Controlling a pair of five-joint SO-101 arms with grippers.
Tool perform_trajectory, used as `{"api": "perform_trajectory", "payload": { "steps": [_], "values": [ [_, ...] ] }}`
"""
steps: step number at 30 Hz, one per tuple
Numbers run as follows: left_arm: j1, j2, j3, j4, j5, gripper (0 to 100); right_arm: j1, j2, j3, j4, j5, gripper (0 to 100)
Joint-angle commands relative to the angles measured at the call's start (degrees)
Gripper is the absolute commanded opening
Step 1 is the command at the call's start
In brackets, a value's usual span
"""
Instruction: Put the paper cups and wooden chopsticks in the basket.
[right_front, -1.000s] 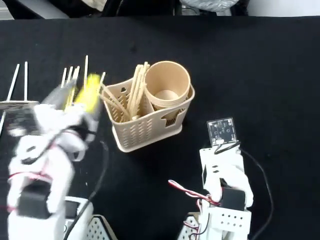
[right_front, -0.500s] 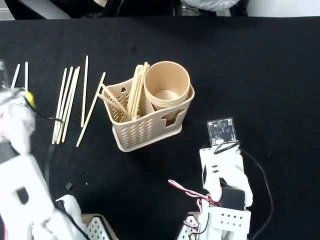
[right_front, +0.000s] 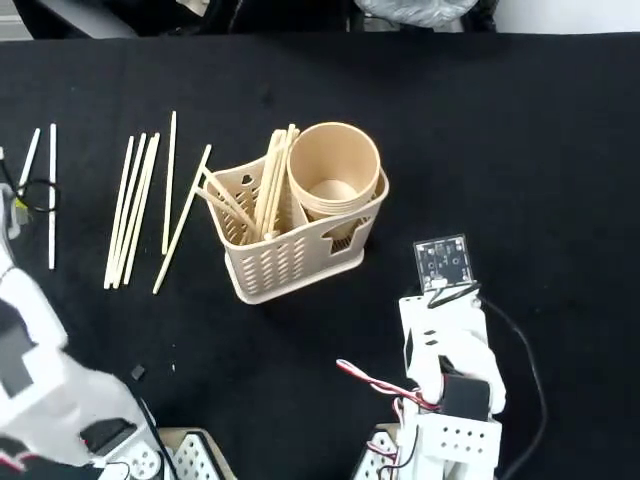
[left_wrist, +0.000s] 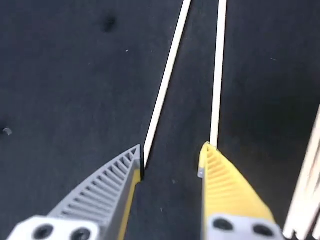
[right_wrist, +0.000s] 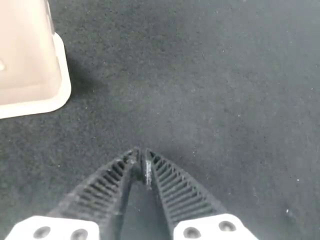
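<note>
Half open, my left gripper (left_wrist: 171, 151) hangs low over the bench (left_wrist: 65, 75), one finger grey and ribbed, the other yellow, with nothing held between them. My wrist view shows two loose chopsticks (left_wrist: 165, 95) running away from the tips side by side and apart, each near end meeting a fingertip; I cannot tell whether wood and finger touch. At that view's edge lies a further cluster of chopsticks (left_wrist: 305, 185). From the high view I get the wider layout: the same pair (right_front: 50, 195) lies at the far left of the bench, the cluster (right_front: 130, 210) fans out between it and the basket (right_front: 290, 260), and my left arm (right_front: 30, 370) is a white bulk bent low at the left edge. My right gripper (right_wrist: 142, 155) is pressed together, its black ribbed fingers pointing down at bare cloth, with a rounded corner of the basket (right_wrist: 30, 60) near it; my right arm (right_front: 450, 370) sits folded just in front of the basket. The basket is cream plastic with slotted walls and two compartments: one holds a bundle of thin pale sticks (right_front: 270, 185) leaning upright, the other the stacked paper cups (right_front: 333, 165), round, tan and open-mouthed. Matte black fabric covers the bench.
</note>
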Motion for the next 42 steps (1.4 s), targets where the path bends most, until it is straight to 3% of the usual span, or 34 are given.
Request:
{"api": "perform_trajectory", "payload": {
  "steps": [1, 9, 15, 19, 20, 30, 32, 37, 42],
  "values": [
    [-0.4, 13.7, -16.3, 1.6, -0.9, 20, -0.7, -4.0, -0.2, 0.4, 0.4, 1.5],
    [-0.6, 37.5, -36.5, 2.2, -1.0, 19, -0.6, -4.0, -0.2, 1.3, 0.4, 1.3],
    [-0.1, 48.1, -49.5, 9.9, -0.9, 19, -0.6, -4.0, -0.2, 16.4, 0.4, 1.5],
    [-0.1, 53.1, -55.5, 14.2, -0.9, 7, -0.6, -4.1, -0.2, 16.3, 0.4, 1.3],
    [0.0, 54.1, -57.0, 15.6, -0.9, 3, -0.6, -4.1, -0.2, 16.3, 0.4, 1.3],
    [3.7, 56.8, -73.0, 37.9, -0.4, 3, -0.6, -4.1, -0.2, 16.4, 0.4, 1.3],
    [6.5, 56.1, -79.1, 44.1, 1.8, 3, -0.6, -4.1, -0.2, 16.4, 0.4, 1.3],
    [10.5, 50.8, -86.9, 43.9, 14.5, 3, -0.6, -4.1, -0.2, 16.4, 0.4, 1.3],
    [13.2, 39.5, -83.9, 44.0, 24.4, 3, -0.6, -4.1, -0.2, 16.4, 0.4, 1.3]
  ]
}}
